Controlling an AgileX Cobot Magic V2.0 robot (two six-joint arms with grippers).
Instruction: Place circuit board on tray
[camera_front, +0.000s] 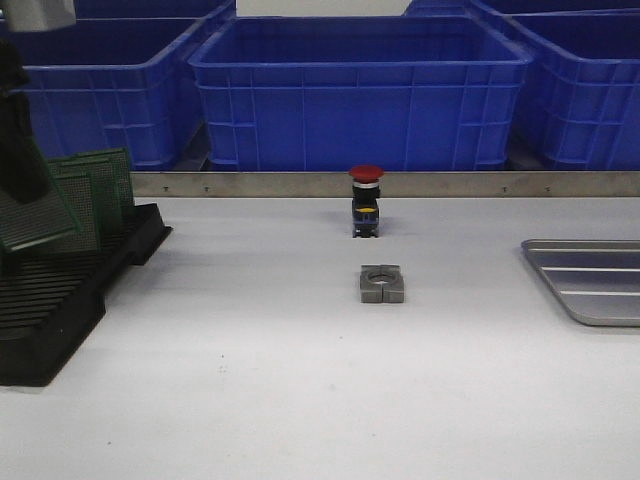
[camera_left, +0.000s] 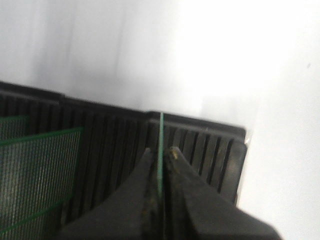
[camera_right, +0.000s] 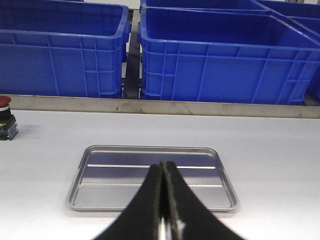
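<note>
In the left wrist view my left gripper (camera_left: 160, 154) is shut on the thin edge of a green circuit board (camera_left: 161, 131), just above the black slotted rack (camera_left: 115, 145). The front view shows that board (camera_front: 35, 218) tilted at the far left, under my dark left arm, over the rack (camera_front: 60, 310). More green boards (camera_front: 100, 185) stand in the rack behind it. The silver-grey ridged tray (camera_front: 590, 285) lies flat at the table's right edge. My right gripper (camera_right: 163, 169) is shut on nothing and hangs just in front of the tray (camera_right: 110, 175).
A red-capped push button (camera_front: 366, 200) stands mid-table with a grey metal clamp block (camera_front: 381, 284) in front of it. Blue plastic bins (camera_front: 360, 90) line the back behind a metal rail (camera_front: 450, 184).
</note>
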